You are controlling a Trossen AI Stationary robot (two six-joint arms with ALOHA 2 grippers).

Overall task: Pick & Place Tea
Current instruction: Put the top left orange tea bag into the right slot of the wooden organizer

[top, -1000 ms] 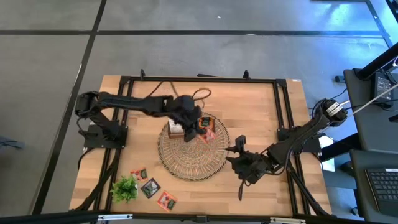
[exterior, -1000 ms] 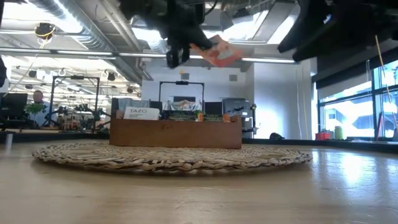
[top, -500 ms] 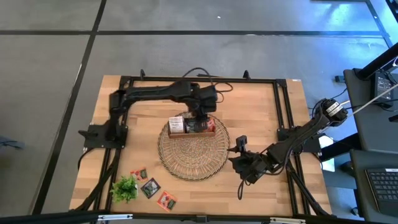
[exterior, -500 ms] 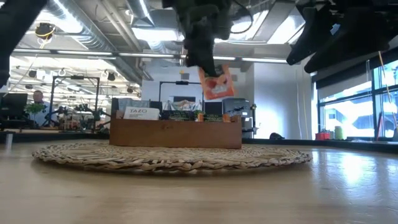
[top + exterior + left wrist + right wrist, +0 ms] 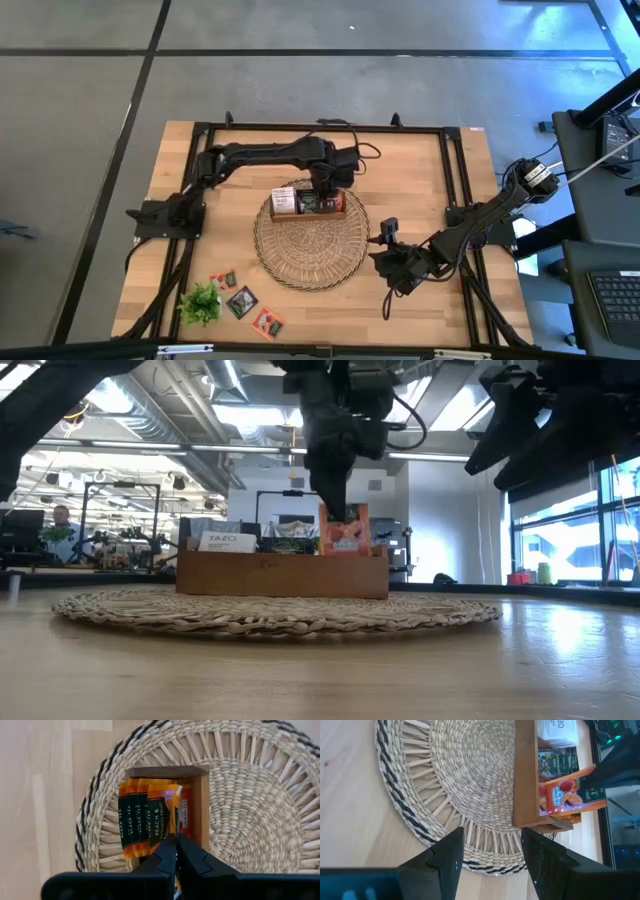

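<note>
Your left gripper (image 5: pixel 176 851) has its jaws clenched on the orange square tea sachet (image 5: pixel 343 530), hanging into the brown wooden tray's (image 5: pixel 282 574) end compartment.

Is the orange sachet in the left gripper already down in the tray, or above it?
Partly in. The left gripper, shut on the orange sachet, holds it upright with its lower edge behind the wooden tray wall, top protruding.

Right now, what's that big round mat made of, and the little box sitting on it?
The round mat looks like woven straw or wicker: pale stalks fan out from the middle, with dark braided bands near the rim. The box looks like brown wood with a smooth, dull finish, though its grain is hard to see.
</note>
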